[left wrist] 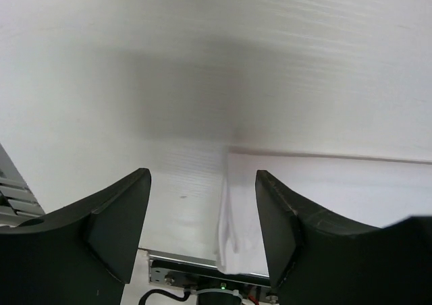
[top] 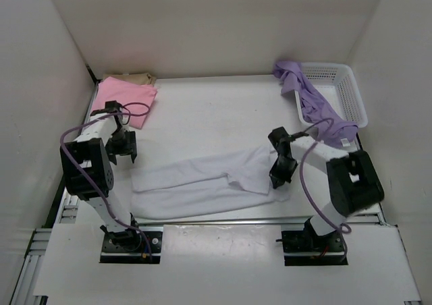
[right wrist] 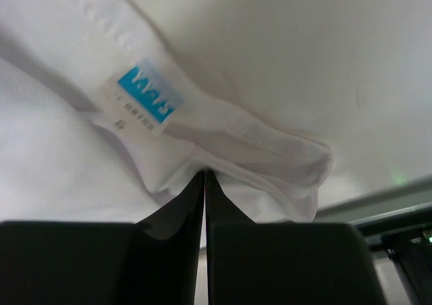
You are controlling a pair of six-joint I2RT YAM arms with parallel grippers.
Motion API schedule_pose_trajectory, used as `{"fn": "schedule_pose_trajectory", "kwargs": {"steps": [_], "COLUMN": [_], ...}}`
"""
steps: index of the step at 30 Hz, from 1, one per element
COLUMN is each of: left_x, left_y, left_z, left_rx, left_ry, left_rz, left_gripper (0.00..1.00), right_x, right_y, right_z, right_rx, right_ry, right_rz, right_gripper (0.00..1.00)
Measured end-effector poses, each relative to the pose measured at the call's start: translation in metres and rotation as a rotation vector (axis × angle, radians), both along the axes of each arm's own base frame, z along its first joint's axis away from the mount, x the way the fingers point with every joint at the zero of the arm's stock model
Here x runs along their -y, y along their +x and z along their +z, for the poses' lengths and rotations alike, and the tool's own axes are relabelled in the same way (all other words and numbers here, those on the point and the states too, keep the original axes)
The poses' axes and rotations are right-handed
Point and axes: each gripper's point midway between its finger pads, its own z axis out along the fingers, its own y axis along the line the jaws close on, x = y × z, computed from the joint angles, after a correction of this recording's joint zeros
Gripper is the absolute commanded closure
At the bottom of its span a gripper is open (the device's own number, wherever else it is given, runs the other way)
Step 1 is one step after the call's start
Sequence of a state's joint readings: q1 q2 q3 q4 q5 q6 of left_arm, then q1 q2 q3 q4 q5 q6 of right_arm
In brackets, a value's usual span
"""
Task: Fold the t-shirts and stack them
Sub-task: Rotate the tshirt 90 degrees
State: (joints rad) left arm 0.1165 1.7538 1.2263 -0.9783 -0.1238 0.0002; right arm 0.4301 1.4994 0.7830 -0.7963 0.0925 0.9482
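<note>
The white t-shirt (top: pixel 202 183) lies half folded near the table's front, long from left to right. My right gripper (top: pixel 281 177) is shut on the white shirt's right end, pinching cloth near the collar and its blue label (right wrist: pixel 145 92). My left gripper (top: pixel 123 148) is open and empty, just above the shirt's left end (left wrist: pixel 324 197). The pink t-shirt (top: pixel 125 99) lies folded at the back left on top of the tan-beige t-shirt (top: pixel 138 78). The lavender t-shirt (top: pixel 317 106) hangs over the basket.
A white mesh basket (top: pixel 341 92) stands at the back right. White walls close in the table on three sides. A metal rail (left wrist: pixel 202 268) runs along the front edge.
</note>
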Motion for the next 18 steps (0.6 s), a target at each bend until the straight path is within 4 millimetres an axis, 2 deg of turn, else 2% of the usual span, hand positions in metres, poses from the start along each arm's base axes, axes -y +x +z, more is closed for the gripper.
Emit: {"fn": "schedule_pose_trajectory", "kwargs": {"steps": [2,3,5,8,11,12,13,15,16,18], "left_x": [-0.009,-0.012,-0.014,-0.011,-0.005,-0.002,0.000,0.005,0.008,0.013], "left_y": [0.000,-0.002,-0.002,-0.003,-0.003,-0.003,-0.003,-0.003,-0.002,-0.004], "left_z": [0.000,-0.001,-0.003,-0.010,-0.018,-0.020,-0.021,-0.021,-0.022,-0.023], "left_rx": [0.006,0.004,-0.002,-0.022,-0.048,-0.053,-0.055,-0.055,-0.055,-0.060], "left_ry": [-0.010,-0.012,-0.017,-0.034,-0.061,-0.070,-0.074,-0.084,-0.090,-0.097], "left_rz": [0.035,0.048,0.056,0.053,0.045,0.040,0.037,0.023,0.016,0.005], "left_gripper": [0.26,0.26,0.26,0.26,0.26,0.26,0.26,0.26,0.26,0.26], "right_x": [-0.002,-0.005,-0.017,-0.041,-0.063,-0.070,-0.074,-0.072,-0.068,-0.054], "right_y": [0.035,0.062,0.126,0.236,0.329,0.354,0.370,0.375,0.368,0.340], "right_z": [0.003,0.005,0.012,0.031,0.056,0.065,0.072,0.078,0.079,0.079], "right_rx": [0.016,0.049,0.133,0.309,0.466,0.526,0.568,0.591,0.584,0.551], "right_ry": [-0.023,-0.038,-0.049,-0.047,-0.035,-0.026,-0.018,-0.023,-0.037,-0.073], "right_rz": [0.007,0.008,0.021,0.028,0.032,0.034,0.035,0.038,0.043,0.052], "right_gripper": [0.95,0.95,0.95,0.96,0.96,0.96,0.96,0.95,0.93,0.77]}}
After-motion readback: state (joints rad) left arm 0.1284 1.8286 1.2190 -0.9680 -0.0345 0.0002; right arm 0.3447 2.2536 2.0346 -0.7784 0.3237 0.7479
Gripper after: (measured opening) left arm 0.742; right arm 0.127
